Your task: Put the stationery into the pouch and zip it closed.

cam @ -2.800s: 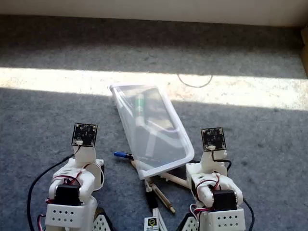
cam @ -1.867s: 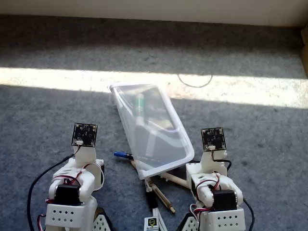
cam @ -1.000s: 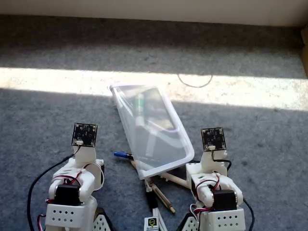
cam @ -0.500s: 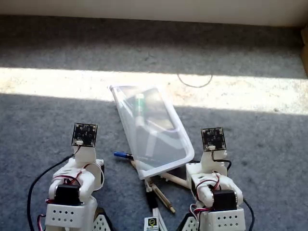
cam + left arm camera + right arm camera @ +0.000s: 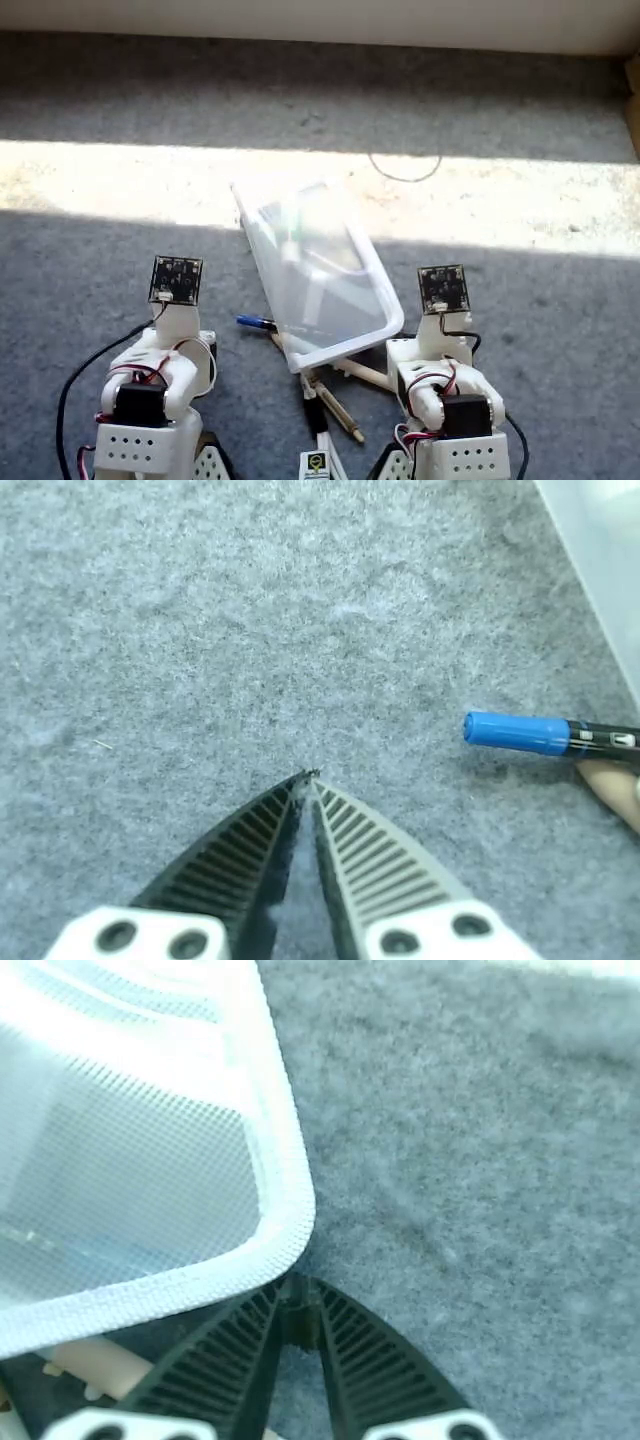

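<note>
Pouch: I see the clear mesh pouch lying flat and slanted on the carpet, between my two arms. Its far end sits in a band of sunlight. I cannot tell whether the zip is open.
Inside the pouch: a green-and-white stick lies near the far end. Closer in there are pale long shapes that I can't make out through the mesh.
Outside the pouch: a blue-capped pen pokes out from under the near edge on the left arm's side. A cream stick and a brown pen lie by the near corner, with their upper ends tucked beneath the pouch.
Left gripper: my left gripper has its fingers pressed together at the tips and holds nothing. It is over bare carpet, with the blue-capped pen off to one side and apart from it.
Right gripper: my right gripper is closed tight and empty. Its tips are just beside the pouch's rounded near corner.
Beyond the pouch: a thin wire loop lies in the sunlit band.
</note>
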Action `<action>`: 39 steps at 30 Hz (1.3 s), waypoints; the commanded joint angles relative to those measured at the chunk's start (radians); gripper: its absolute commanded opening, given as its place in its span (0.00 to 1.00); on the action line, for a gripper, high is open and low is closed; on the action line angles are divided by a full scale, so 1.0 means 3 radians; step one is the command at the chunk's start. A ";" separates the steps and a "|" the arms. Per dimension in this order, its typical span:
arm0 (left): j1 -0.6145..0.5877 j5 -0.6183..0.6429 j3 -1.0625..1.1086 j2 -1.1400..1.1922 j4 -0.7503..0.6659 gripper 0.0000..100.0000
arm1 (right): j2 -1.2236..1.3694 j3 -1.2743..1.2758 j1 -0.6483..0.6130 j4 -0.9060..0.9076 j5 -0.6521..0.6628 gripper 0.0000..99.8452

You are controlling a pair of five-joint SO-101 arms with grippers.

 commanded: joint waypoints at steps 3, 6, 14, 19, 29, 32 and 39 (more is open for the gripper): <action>0.0049 0.0026 0.0074 -0.0033 0.0020 0.01 | -0.0023 0.0412 -0.0038 0.0008 -0.0036 0.00; 0.0049 0.0026 0.0074 -0.0033 0.0020 0.01 | -0.0033 0.0407 -0.0013 0.0043 -0.0015 0.00; 0.0049 0.0026 0.0074 -0.0033 0.0020 0.01 | -0.0033 -0.0228 0.0519 0.0054 -0.0015 0.00; 0.0049 0.0026 0.0074 -0.0033 0.0020 0.01 | -0.0033 -0.0744 0.0565 0.0289 -0.0015 0.00; 0.0049 0.0026 0.0074 -0.0033 0.0020 0.01 | -0.0003 -0.1767 0.0570 0.0785 -0.0010 0.00; 0.0049 0.0026 0.0074 -0.0033 0.0020 0.01 | 0.0003 -0.1834 0.0565 0.0867 -0.0010 0.00; 0.0049 0.0026 0.0074 -0.0033 0.0020 0.01 | 0.0003 -0.2135 0.0560 0.0995 0.0087 0.00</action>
